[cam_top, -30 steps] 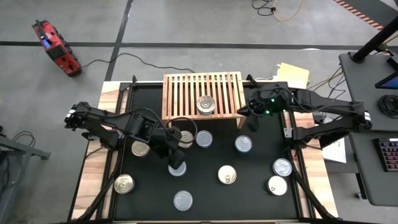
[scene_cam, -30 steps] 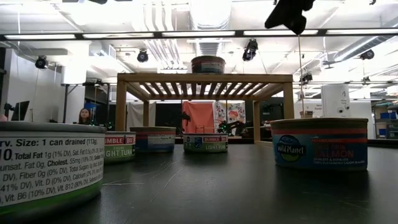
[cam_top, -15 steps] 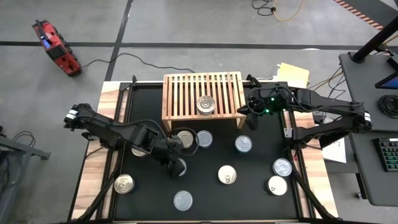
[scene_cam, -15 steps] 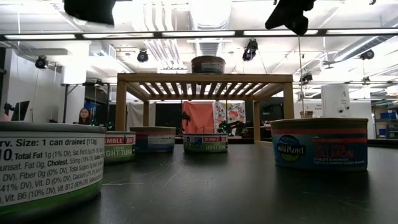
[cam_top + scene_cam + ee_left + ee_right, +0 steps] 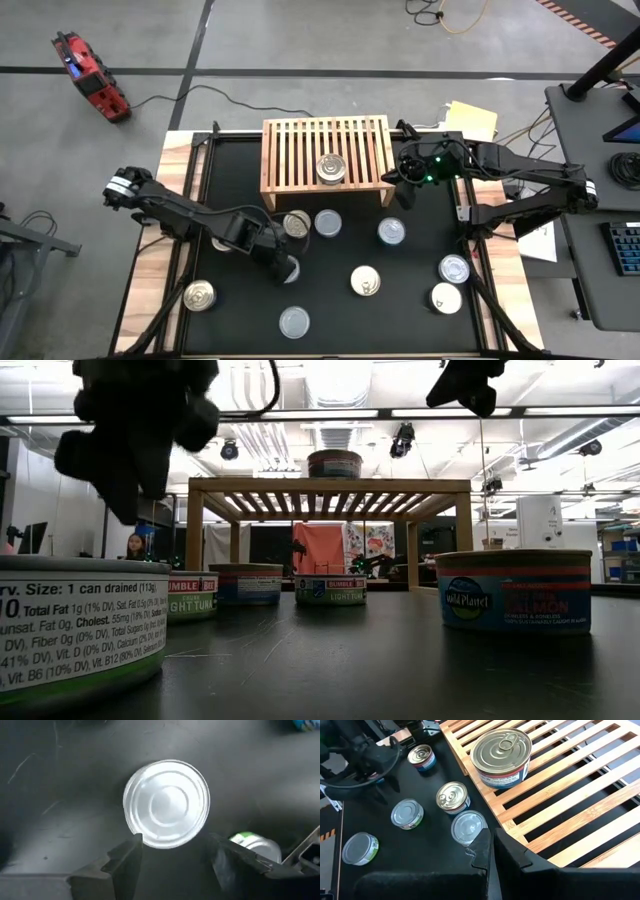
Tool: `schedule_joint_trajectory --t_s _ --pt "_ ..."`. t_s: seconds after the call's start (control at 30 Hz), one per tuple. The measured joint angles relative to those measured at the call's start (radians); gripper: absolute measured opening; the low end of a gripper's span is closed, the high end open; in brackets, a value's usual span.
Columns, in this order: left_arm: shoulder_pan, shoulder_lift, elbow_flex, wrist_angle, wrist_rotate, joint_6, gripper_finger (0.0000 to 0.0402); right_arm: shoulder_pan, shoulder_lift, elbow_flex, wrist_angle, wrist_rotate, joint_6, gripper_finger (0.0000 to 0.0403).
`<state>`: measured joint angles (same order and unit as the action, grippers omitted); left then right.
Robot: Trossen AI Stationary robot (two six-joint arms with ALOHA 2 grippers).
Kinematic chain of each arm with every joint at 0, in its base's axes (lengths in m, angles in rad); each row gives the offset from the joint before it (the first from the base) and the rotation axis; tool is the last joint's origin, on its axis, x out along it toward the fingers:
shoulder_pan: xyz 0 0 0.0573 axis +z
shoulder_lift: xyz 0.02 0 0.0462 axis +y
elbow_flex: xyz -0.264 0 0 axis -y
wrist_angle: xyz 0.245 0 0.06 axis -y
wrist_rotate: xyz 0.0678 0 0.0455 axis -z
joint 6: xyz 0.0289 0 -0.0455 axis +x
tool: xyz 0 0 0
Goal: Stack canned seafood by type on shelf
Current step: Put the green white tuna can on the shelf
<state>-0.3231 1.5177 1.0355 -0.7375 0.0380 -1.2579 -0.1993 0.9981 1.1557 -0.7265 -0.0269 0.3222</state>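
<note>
I find the left gripper [image 5: 284,266] low over a silver-lidded tin [image 5: 166,804] at mid-table, just in front of the tins [image 5: 297,223] that lie before the shelf [image 5: 325,160]. Its fingers [image 5: 125,865] stand open, one to each side of the tin, gripping nothing; whether they touch its wall I cannot tell. The right gripper [image 5: 404,192] hangs by the shelf's right end with jaws shut and empty. One tin [image 5: 332,168] sits on the slats; the others lie scattered over the black mat [image 5: 330,300]. I judge these tins rigid and fairly heavy for their size, with smooth metal or paper-labelled walls (apt to slip under a light pinch). I would take hold across the full width at mid-height of the wall, never by the lid rim or pull tab.
</note>
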Motion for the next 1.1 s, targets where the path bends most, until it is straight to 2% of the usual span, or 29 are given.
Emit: schedule_joint_trajectory --t_s 0.1,0.4,0.47,0.53,0.6,0.63,0.83,1.1 --pt "0.011 0.000 -0.031 -0.005 -0.003 -0.040 0.0221 0.000 0.000 0.000 0.000 0.000 0.000 0.0013" --pt "0.030 0.002 -0.052 0.025 -0.006 -0.031 0.0244 0.000 0.000 0.000 0.001 0.000 0.000 0.0013" --pt "0.030 0.002 -0.053 0.094 -0.007 -0.014 0.0241 0.000 0.000 0.000 0.001 0.000 0.000 0.0013" --pt "0.030 0.002 -0.052 0.255 0.006 0.020 0.0233 0.000 0.000 0.000 0.001 0.000 0.000 0.0013" --pt "0.024 0.010 -0.042 0.389 0.011 0.056 0.0213 0.000 0.000 0.000 0.001 0.000 0.000 0.0013" --pt "0.023 0.022 -0.029 0.404 0.011 0.059 0.0196 0.000 0.000 0.000 0.001 0.001 0.000 0.0013" --pt "0.012 0.137 0.024 0.231 0.009 0.058 0.0023 0.000 0.000 0.000 0.003 0.003 0.000 0.0013" --pt "-0.002 0.247 0.116 0.176 -0.001 0.110 0.0002 0.000 0.000 0.000 0.003 0.003 -0.010 0.0013"
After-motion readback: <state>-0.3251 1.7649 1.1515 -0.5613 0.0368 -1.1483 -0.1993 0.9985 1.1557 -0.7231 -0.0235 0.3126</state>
